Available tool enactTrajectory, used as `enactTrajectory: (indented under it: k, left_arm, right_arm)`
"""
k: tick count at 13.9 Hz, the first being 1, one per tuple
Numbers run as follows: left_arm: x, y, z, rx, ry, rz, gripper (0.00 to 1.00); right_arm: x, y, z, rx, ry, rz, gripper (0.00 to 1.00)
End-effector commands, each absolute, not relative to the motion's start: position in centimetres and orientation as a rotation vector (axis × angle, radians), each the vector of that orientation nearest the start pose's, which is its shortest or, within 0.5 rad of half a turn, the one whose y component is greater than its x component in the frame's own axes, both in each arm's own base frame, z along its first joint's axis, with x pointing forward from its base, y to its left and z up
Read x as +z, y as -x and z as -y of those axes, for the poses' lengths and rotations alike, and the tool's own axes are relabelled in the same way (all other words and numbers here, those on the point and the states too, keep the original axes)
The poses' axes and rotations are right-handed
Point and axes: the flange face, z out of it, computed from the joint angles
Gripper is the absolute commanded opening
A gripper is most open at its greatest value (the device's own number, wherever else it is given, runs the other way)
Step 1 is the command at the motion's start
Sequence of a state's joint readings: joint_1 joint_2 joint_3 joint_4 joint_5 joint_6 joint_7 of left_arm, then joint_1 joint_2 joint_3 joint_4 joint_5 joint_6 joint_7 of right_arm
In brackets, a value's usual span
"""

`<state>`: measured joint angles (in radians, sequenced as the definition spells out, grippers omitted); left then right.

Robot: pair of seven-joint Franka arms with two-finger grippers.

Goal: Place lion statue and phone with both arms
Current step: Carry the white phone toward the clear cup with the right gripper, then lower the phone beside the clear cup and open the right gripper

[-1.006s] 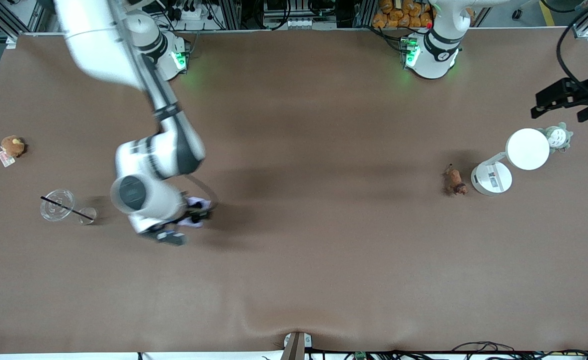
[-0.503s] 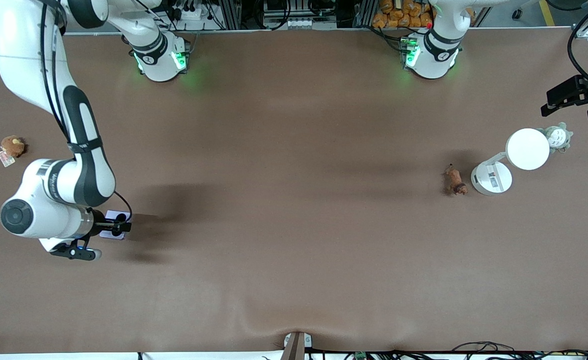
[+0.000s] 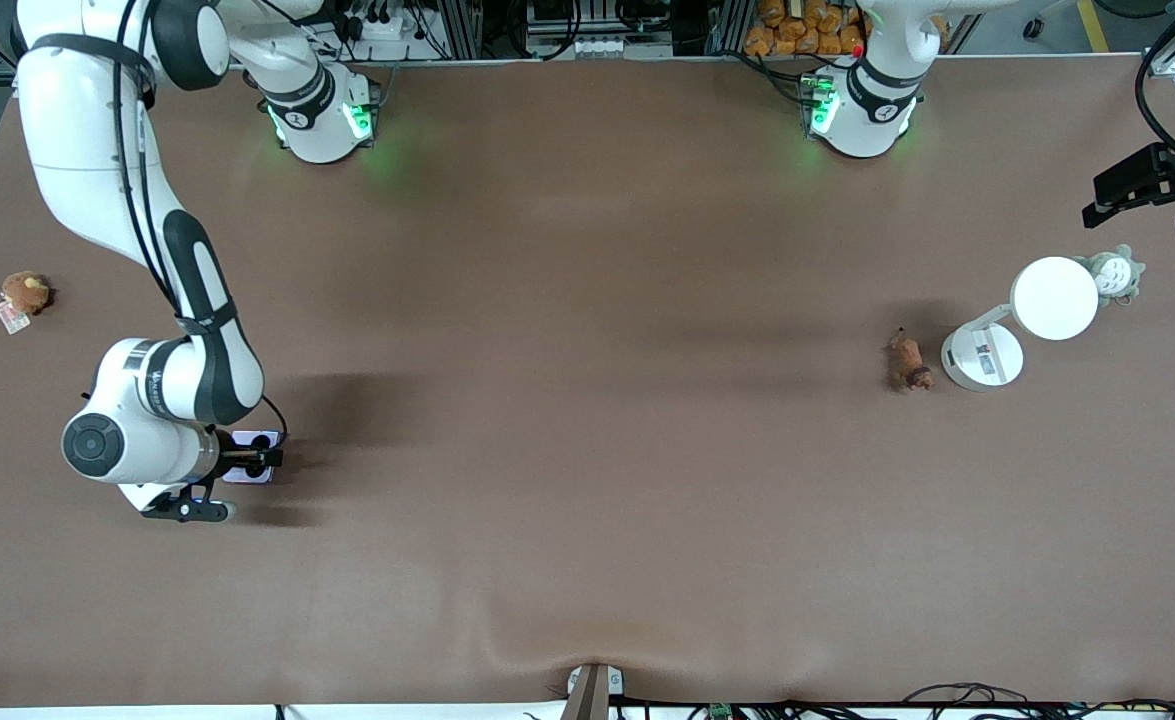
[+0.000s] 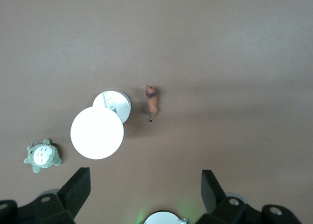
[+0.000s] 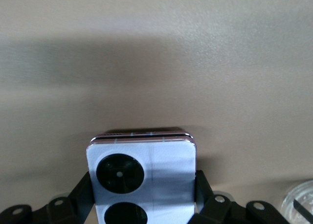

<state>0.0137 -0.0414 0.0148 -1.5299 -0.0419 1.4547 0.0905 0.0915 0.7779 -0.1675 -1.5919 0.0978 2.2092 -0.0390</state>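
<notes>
The phone [image 5: 161, 170], lavender-white with two black circles, sits between my right gripper's [image 5: 143, 185] fingers, which are shut on its sides. In the front view the right gripper [image 3: 252, 462] holds the phone [image 3: 250, 441] low over the table toward the right arm's end. The lion statue [image 3: 910, 362], small and orange-brown, lies on the table beside a white lamp base [image 3: 982, 357]. My left gripper [image 3: 1147, 205] hangs high over the left arm's end, open and empty. In the left wrist view the open left gripper [image 4: 145, 185] looks down on the lion statue [image 4: 152, 102].
A white round lamp head [image 3: 1054, 298] stands over its base, with a grey-white plush toy [image 3: 1113, 274] beside it. A round brown plush toy with a tag [image 3: 25, 292] lies at the right arm's end. A clear cup rim [image 5: 301, 199] shows close to the right gripper.
My right arm swung the phone toward its end of the table, then came back a little toward the middle. My left gripper drifted slightly outward. The lion statue has not moved.
</notes>
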Motion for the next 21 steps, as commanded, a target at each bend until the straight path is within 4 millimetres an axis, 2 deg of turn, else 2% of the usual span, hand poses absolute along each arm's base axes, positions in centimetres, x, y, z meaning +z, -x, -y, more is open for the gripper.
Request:
enactTrajectory:
  k: [1, 2, 3, 5, 6, 9, 11, 13, 17, 19, 21]
  left_arm:
    - [65.6, -52.6, -0.6, 0.053, 3.17, -0.126, 1.0]
    - [65.6, -52.6, -0.7, 0.053, 3.168, -0.133, 1.0]
    - [65.6, -52.6, -0.8, 0.053, 3.168, -0.131, 1.0]
    - [65.2, -52.8, -0.8, 0.065, 3.169, -0.121, 1.0]
    - [65.3, -52.8, -0.7, 0.063, 3.169, -0.119, 1.0]
    - [65.1, -52.9, -0.5, 0.068, 3.169, -0.118, 1.0]
    - [65.1, -53.0, -0.7, 0.071, 3.169, -0.114, 1.0]
    - [65.1, -52.9, -0.7, 0.07, 3.169, -0.118, 1.0]
    - [65.0, -53.0, -0.7, 0.071, 3.161, -0.122, 1.0]
    - [64.9, -53.1, -0.7, 0.076, 3.162, -0.127, 1.0]
    - [65.0, -53.1, -0.7, 0.071, 3.161, -0.134, 1.0]
  right_arm:
    - [17.1, -67.8, 4.8, 0.231, 3.164, -0.091, 0.17]
    - [17.1, -67.8, 4.8, 0.231, 3.165, -0.092, 0.42]
    - [17.2, -67.7, 4.6, 0.236, 3.163, -0.089, 0.99]
    - [18.4, -67.7, 5.0, 0.245, 3.157, -0.102, 1.0]
    - [20.4, -67.9, 5.1, 0.25, 3.15, -0.104, 1.0]
    - [28.7, -68.1, 5.3, 0.191, 3.135, -0.116, 1.0]
    - [35.3, -66.9, 6.3, 0.189, 3.112, -0.137, 1.0]
    - [42.3, -64.8, 6.9, 0.177, 3.089, -0.141, 1.0]
    - [54.0, -59.6, 6.9, 0.116, 3.056, 0.003, 1.0]
    - [57.5, -56.7, 6.3, 0.129, 3.044, 0.029, 1.0]
    - [59.4, -54.9, 6.0, 0.136, 3.037, 0.025, 1.0]
